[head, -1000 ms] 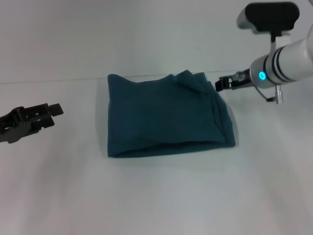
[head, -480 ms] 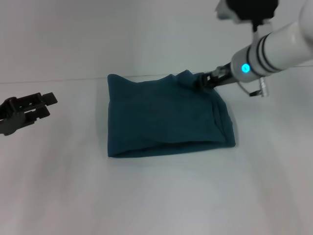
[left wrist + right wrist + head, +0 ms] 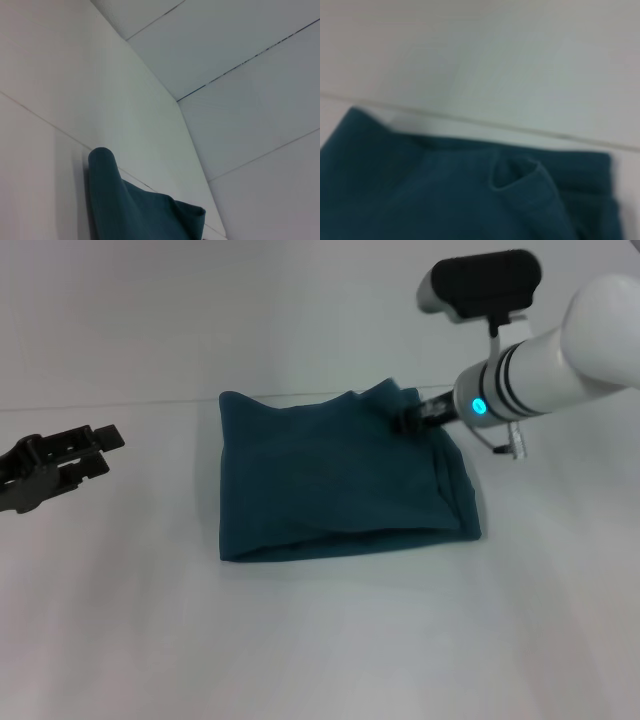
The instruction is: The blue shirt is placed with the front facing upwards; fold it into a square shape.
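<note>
Shirt (image 3: 340, 480) folded into a rough square, lying mid-surface (image 3: 330, 640). Left end effector (image 3: 75, 455) hovers well left of shirt, jaws partly open. Right end effector (image 3: 408, 420) touches shirt's far right corner; its opening cannot be told.

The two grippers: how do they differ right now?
The right gripper reaches over the far right corner of the folded blue shirt; the left gripper sits off to the shirt's left, apart from it. The right points toward the cloth from a raised arm; the left hovers higher above the table. Both are black.
</note>
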Controlling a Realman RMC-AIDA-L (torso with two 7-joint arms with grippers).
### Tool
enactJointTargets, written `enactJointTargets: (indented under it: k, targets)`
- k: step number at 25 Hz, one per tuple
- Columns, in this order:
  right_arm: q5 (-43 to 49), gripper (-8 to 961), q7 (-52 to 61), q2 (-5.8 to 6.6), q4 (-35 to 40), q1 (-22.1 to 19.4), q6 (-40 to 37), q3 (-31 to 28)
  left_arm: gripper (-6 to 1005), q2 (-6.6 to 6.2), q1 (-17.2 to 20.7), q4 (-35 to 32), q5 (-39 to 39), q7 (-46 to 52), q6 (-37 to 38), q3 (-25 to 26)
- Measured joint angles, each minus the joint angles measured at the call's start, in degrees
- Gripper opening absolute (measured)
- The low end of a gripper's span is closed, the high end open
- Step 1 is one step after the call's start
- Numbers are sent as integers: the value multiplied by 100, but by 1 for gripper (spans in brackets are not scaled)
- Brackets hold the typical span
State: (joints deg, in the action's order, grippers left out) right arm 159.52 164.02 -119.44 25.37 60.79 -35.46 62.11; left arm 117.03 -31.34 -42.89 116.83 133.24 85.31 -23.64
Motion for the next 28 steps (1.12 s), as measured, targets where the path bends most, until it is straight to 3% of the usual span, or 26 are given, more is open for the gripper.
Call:
enactJointTargets:
  k: [4,9,11,17,22,28]
  targets:
    - [534,433,473,87,-51,-21,457,-43,605,18,-22,0,-2,4,-15,-15]
    - [813,434,812,414,-224,-13,444,-314,606,49,-78,0,-3,7,-14,-22]
    - [796,434,815,486,-82,-79,240,-469,606,51,-80,0,-3,8,-14,-24]
    - [719,435,705,438,851,-460,-673,-598,607,48,-78,0,21,9,0,-37]
    - [-699,436,-416,428,1624,-919,-1750,-659,608,14,-92,-2,34,20,47,-174]
    - [-3549,496,-2375,613,1902,-1705,-3188,-1130,609,-37,-91,-48,20,48,127,-479]
